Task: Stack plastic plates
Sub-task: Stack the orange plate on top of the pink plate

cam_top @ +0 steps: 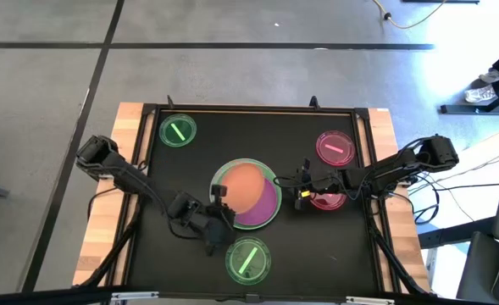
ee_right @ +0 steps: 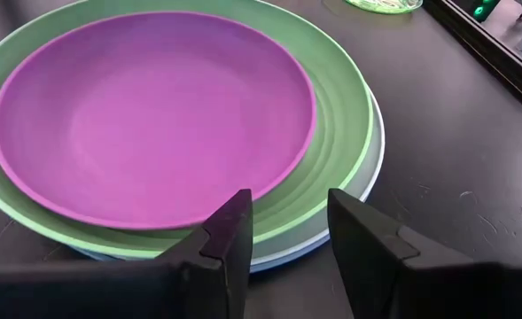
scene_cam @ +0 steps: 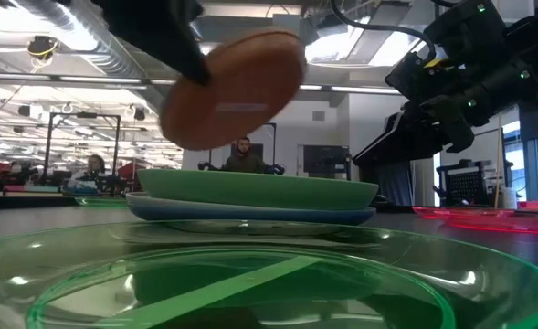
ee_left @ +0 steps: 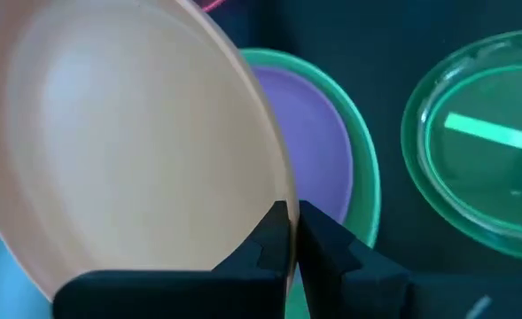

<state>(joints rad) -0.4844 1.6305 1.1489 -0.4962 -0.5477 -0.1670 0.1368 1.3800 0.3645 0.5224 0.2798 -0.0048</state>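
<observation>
Orange and round, the medium plastic plate (cam_top: 246,186) hangs tilted above the central stack, its rim pinched between the closed fingers of our left gripper (cam_top: 219,191), and below it we see the purple medium plastic plate (ee_right: 154,115) resting on the large green plastic plate (ee_right: 340,133), which sits on a pale blue-white plate (ee_right: 377,164). Our right gripper (cam_top: 302,185) waits just beside the stack, fingers apart and empty, near two small translucent pink plates (cam_top: 335,146); two small translucent green plates (cam_top: 178,130) lie well apart on the black table mat (cam_top: 181,174)
</observation>
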